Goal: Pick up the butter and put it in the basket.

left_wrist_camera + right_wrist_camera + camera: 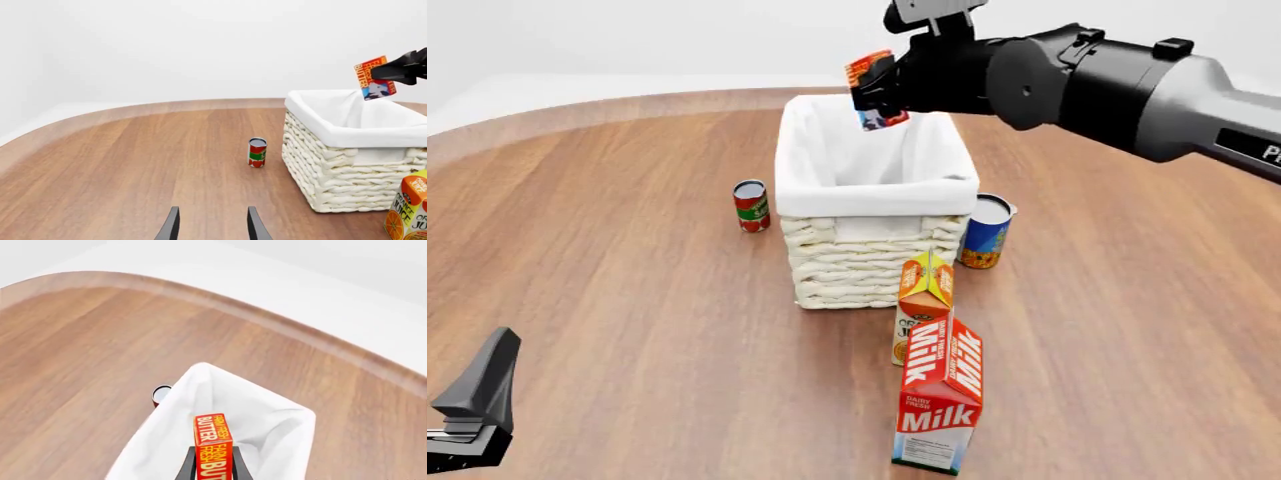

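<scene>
The butter (868, 70), a small red-orange box with a blue patch, hangs upright in my right gripper (878, 97), above the far end of the white wicker basket (874, 195). The right gripper is shut on it. The right wrist view shows the butter (212, 435) between the fingers, over the basket's cloth liner (267, 425). The left wrist view shows the butter (373, 85) held over the basket (353, 135). My left gripper (213, 227) is open and empty, low at the near left of the table (474, 405), far from the basket.
A red tomato can (750, 205) stands left of the basket. A blue can (988, 230) stands at the basket's right. An orange juice carton (924, 300) and a tall Milk carton (941, 395) stand in front of the basket.
</scene>
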`<state>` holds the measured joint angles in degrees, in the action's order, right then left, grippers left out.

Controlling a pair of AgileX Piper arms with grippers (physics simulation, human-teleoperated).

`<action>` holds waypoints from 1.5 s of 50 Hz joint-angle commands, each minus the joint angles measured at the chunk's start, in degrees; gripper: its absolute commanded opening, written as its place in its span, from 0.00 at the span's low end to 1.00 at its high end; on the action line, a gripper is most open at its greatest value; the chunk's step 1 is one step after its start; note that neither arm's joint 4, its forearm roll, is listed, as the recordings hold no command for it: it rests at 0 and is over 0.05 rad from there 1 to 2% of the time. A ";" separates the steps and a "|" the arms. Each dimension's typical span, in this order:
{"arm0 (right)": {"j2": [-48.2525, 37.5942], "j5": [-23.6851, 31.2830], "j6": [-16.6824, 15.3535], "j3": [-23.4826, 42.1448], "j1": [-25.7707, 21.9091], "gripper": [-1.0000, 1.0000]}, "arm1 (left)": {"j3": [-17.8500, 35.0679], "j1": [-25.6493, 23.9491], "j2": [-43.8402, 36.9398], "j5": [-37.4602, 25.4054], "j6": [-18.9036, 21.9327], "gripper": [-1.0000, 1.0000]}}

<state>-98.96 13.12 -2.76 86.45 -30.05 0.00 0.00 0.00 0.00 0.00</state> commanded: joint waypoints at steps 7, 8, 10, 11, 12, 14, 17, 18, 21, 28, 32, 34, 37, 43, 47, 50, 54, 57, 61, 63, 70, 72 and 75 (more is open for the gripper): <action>-3.13 -1.04 0.75 2.09 1.00 0.00 | 0.00 0.00 0.00 0.00 0.00 1.00; -3.64 -1.01 0.78 2.54 0.98 0.00 | 0.00 0.00 0.00 0.00 0.00 1.00; -4.13 -0.97 0.64 2.85 0.92 0.00 | 0.00 0.00 0.00 0.00 0.00 1.00; -4.42 -0.86 0.39 3.14 0.92 0.00 | 0.00 0.00 0.00 0.00 0.00 1.00; -4.63 -0.81 0.57 3.39 0.91 0.00 | 0.00 0.00 0.00 0.00 0.00 1.00; -5.01 -0.84 0.54 3.60 1.02 0.00 | 0.00 0.00 0.00 0.00 0.00 1.00; -5.53 -1.02 0.67 3.75 1.06 0.00 | 0.00 0.00 0.00 0.00 0.00 1.00; -5.85 -1.12 0.48 3.87 1.25 0.00 | 0.00 0.00 0.00 0.00 0.00 1.00; -6.30 -1.25 0.51 4.04 1.38 0.00 | 0.00 0.00 0.00 0.00 0.00 1.00; -7.52 -1.57 0.59 4.39 1.55 0.00 | 0.00 0.00 0.00 0.00 0.00 1.00; -7.90 -1.55 0.40 4.62 1.51 0.00 | 0.00 0.00 0.00 0.00 0.00 1.00; -7.97 -1.49 0.67 4.77 1.46 0.00 | 0.00 0.00 0.00 0.00 0.00 1.00; -8.14 -1.75 0.53 4.57 1.39 0.00 | 0.00 0.00 0.00 0.00 0.00 1.00; -8.51 -1.91 0.47 4.62 1.39 0.00 | 0.00 0.00 0.00 0.00 0.00 1.00; -8.73 -2.38 0.31 4.26 1.20 0.00 | 0.00 0.00 0.00 0.00 0.00 1.00; -9.22 -2.59 0.36 4.34 1.23 0.00 | 0.00 0.00 0.00 0.00 0.00 1.00; -9.31 -2.62 0.36 4.43 1.16 0.00 | 0.00 0.00 0.00 0.00 0.00 1.00; -9.60 -2.47 0.38 4.86 1.13 0.00 | 0.00 0.00 0.00 0.00 0.00 1.00; -9.92 -2.54 0.41 4.91 0.98 0.00 | 0.00 0.00 0.00 0.00 0.00 1.00; -9.95 -2.68 0.44 4.76 0.93 0.00 | 0.00 0.00 0.00 0.00 0.00 1.00; -9.78 -2.32 0.12 5.31 1.11 0.00 | 0.00 0.00 0.00 0.00 0.00 1.00; -9.62 -2.53 0.24 4.98 1.05 0.00 | 0.00 0.00 0.00 0.00 0.00 1.00; -9.44 -2.83 0.25 4.51 0.86 0.00 | 0.00 0.00 0.00 0.00 0.00 1.00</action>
<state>-109.36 10.89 -3.22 90.42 -29.04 0.00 0.00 0.00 0.00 0.00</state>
